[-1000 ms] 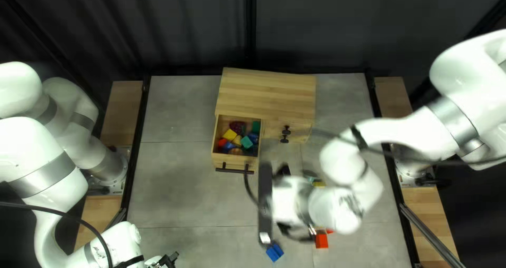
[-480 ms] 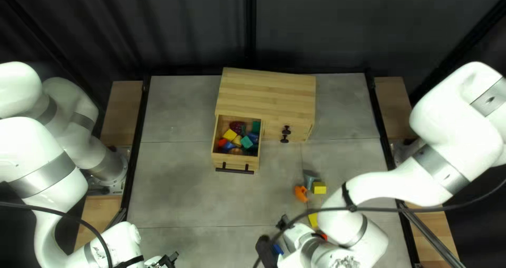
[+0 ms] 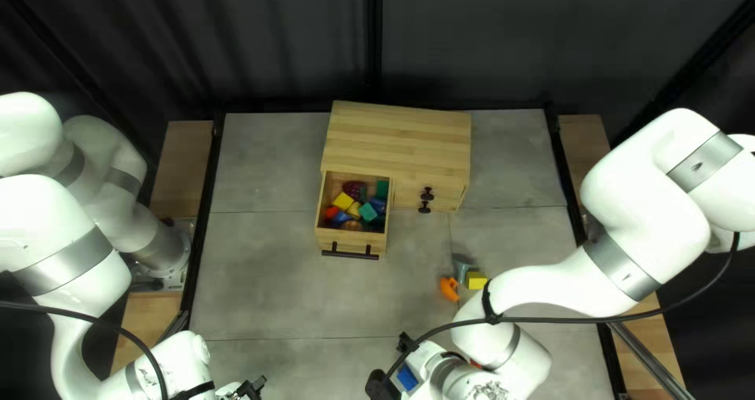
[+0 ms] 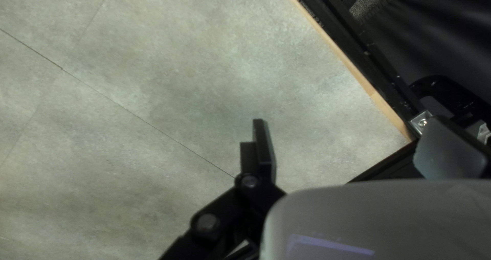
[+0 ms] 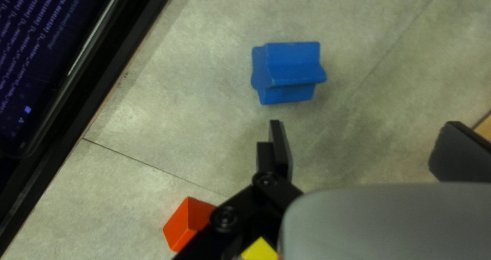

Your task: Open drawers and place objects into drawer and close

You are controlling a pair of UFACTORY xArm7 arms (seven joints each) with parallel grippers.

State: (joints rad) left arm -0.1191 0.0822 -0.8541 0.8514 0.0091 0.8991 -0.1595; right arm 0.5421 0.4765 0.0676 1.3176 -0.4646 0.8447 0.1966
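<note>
On tabletop (image 3: 275, 290), ahead of spread right gripper (image 3: 392, 363): blue block (image 5: 289, 73); left gripper (image 3: 253, 387) likewise spread.

Blocks (image 3: 344, 201) lie in the drawer (image 3: 334, 239) at the cabinet's (image 3: 397, 136) front left, loose pieces (image 3: 476, 280) before its right side.
</note>
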